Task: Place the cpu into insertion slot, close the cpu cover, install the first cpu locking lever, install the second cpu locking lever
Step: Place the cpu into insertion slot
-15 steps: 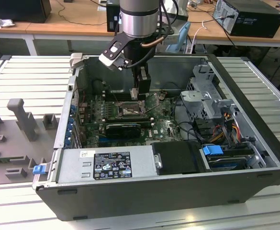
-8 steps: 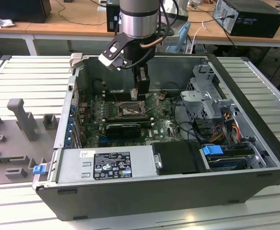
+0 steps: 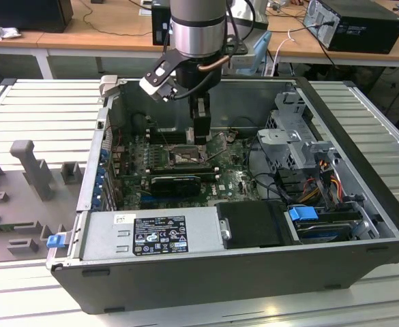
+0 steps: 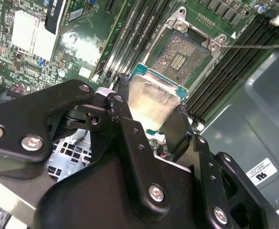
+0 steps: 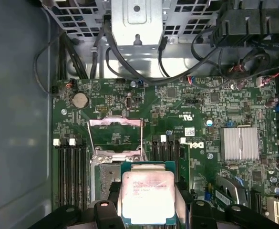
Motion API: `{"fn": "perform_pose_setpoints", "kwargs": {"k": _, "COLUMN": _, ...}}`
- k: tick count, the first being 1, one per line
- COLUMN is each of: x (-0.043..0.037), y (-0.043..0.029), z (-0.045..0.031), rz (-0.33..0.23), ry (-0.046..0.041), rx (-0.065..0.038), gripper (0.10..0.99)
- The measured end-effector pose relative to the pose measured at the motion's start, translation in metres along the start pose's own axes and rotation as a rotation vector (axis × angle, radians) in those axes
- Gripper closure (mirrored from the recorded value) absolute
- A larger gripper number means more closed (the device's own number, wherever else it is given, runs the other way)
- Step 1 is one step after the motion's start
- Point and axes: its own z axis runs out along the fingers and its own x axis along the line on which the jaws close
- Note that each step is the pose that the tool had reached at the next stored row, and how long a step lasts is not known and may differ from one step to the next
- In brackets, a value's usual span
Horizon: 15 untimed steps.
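Note:
My gripper [image 3: 199, 139] reaches down into the open computer case, above the motherboard. It is shut on the cpu [image 5: 148, 191], a pale silver square with a green edge, held flat between the two black fingers [image 4: 118, 102]. In both wrist views the cpu [image 4: 153, 98] hovers just beside the insertion slot [image 4: 180, 57], whose dark pin field lies bare inside a silvery rim. The slot [image 5: 105, 174] sits partly under the chip's edge. The cpu cover [image 5: 115, 136], a silvery frame with a window, stands swung open beyond the slot. A thin lever wire [image 4: 253, 46] sticks out sideways.
Long black memory slots [image 5: 72, 171] flank the socket on both sides. A black card [image 3: 175, 182] lies near the socket, with a power supply [image 3: 151, 235] in front. A drive cage [image 3: 294, 136] and cables [image 3: 322, 184] fill the exterior view's right. A finned heatsink [image 5: 241, 143] is on the board.

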Motion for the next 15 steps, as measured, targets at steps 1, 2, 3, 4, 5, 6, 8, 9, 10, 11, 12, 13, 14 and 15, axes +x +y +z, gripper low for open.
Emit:
{"fn": "perform_pose_setpoints", "kwargs": {"k": 1, "x": 0.0, "y": -0.0002, "z": 0.0019, "rz": 0.0, "ry": 0.0, "rx": 0.0, "gripper": 0.557}}
{"fn": "perform_pose_setpoints", "kwargs": {"k": 2, "x": 0.0, "y": -0.0002, "z": 0.0028, "rz": 0.0, "ry": 0.0001, "rx": 0.0, "gripper": 0.557}}
{"fn": "perform_pose_setpoints", "kwargs": {"k": 3, "x": 0.0, "y": -0.0003, "z": 0.0033, "rz": -0.001, "ry": 0.0, "rx": 0.0, "gripper": 0.557}}
{"fn": "perform_pose_setpoints", "kwargs": {"k": 4, "x": -0.0001, "y": -0.0004, "z": 0.0039, "rz": -0.009, "ry": 0.0007, "rx": 0.0, "gripper": 0.557}}
{"fn": "perform_pose_setpoints", "kwargs": {"k": 5, "x": -0.0001, "y": -0.0004, "z": 0.0041, "rz": -0.015, "ry": 0.001, "rx": 0.0, "gripper": 0.557}}
{"fn": "perform_pose_setpoints", "kwargs": {"k": 6, "x": -0.0001, "y": -0.0004, "z": 0.0044, "rz": -0.023, "ry": 0.0017, "rx": 0.0, "gripper": 0.557}}
{"fn": "perform_pose_setpoints", "kwargs": {"k": 8, "x": -0.0001, "y": -0.0009, "z": 0.0058, "rz": -0.035, "ry": 0.0029, "rx": 0.001, "gripper": 0.557}}
{"fn": "perform_pose_setpoints", "kwargs": {"k": 9, "x": -0.0001, "y": -0.0016, "z": 0.006, "rz": -0.036, "ry": 0.0029, "rx": 0.001, "gripper": 0.557}}
{"fn": "perform_pose_setpoints", "kwargs": {"k": 10, "x": -0.0002, "y": -0.0023, "z": 0.0063, "rz": -0.037, "ry": 0.0029, "rx": 0.003, "gripper": 0.557}}
{"fn": "perform_pose_setpoints", "kwargs": {"k": 11, "x": -0.0001, "y": -0.0028, "z": 0.0069, "rz": -0.039, "ry": 0.0032, "rx": 0.005, "gripper": 0.557}}
{"fn": "perform_pose_setpoints", "kwargs": {"k": 12, "x": -0.0001, "y": -0.0032, "z": 0.0072, "rz": -0.039, "ry": 0.0031, "rx": 0.005, "gripper": 0.557}}
{"fn": "perform_pose_setpoints", "kwargs": {"k": 13, "x": -0.0001, "y": -0.0034, "z": 0.0077, "rz": -0.04, "ry": 0.0032, "rx": 0.006, "gripper": 0.557}}
{"fn": "perform_pose_setpoints", "kwargs": {"k": 14, "x": -0.0001, "y": -0.004, "z": 0.0097, "rz": -0.044, "ry": 0.0035, "rx": 0.011, "gripper": 0.557}}
{"fn": "perform_pose_setpoints", "kwargs": {"k": 15, "x": -0.0002, "y": -0.0043, "z": 0.0109, "rz": -0.05, "ry": 0.0037, "rx": 0.015, "gripper": 0.557}}
